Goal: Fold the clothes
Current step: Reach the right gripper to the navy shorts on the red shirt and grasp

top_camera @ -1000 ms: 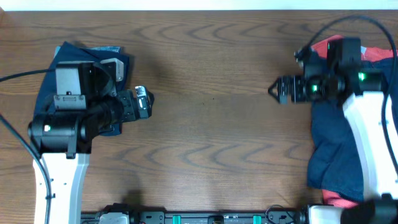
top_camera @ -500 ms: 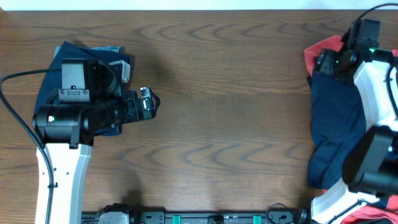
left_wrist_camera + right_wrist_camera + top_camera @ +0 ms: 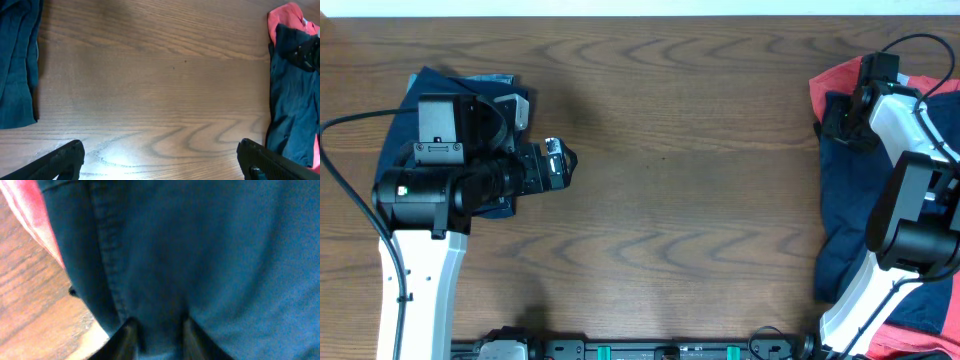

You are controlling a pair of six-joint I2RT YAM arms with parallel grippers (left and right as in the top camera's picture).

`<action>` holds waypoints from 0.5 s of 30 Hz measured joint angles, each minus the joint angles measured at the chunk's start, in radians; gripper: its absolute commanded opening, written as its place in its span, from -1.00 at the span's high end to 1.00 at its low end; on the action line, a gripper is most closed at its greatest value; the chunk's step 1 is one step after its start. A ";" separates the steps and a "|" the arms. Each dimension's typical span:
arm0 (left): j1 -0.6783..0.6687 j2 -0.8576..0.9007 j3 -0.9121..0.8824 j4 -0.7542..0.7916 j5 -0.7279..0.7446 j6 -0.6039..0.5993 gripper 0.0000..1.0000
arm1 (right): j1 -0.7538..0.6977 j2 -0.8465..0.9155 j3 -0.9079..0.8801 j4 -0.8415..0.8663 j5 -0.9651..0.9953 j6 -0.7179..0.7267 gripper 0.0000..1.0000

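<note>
Spanning the whole scene is the brown wood-grain table, its middle bare between the two arms.

The white-and-black right arm rises from the near right corner and reaches to the far right. The white-and-black left arm rises from the near left and ends left of centre.

The dark navy-blue cloth shorts lie rumpled along the right edge of the table, running from far to near. A red-pink cloth garment lies under them, showing at the far right corner and again at the near right. A folded navy-blue garment lies at the far left, partly covered by the left arm.

The right gripper is at the far left edge of the shorts. In the right wrist view it presses into the navy cloth beside a stitched seam, jaws narrow and pinching a ridge of cloth between them.

The left gripper points right, above bare wood just right of the folded garment. Its jaws stand wide apart and hold nothing; the left wrist view shows only table between its fingers.
</note>
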 measured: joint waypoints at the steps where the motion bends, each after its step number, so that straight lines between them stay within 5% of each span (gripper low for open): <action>1: 0.000 0.000 0.000 0.000 0.000 0.000 -0.96 | -0.001 0.000 0.002 -0.003 0.005 -0.001 0.98; 8: 0.000 0.000 0.000 0.001 0.000 0.000 -0.98 | -0.024 -0.025 0.002 -0.011 0.002 0.000 0.98; 15: 0.000 0.000 0.000 0.020 0.003 0.000 -0.98 | -0.051 -0.241 0.002 0.034 0.007 -0.077 0.98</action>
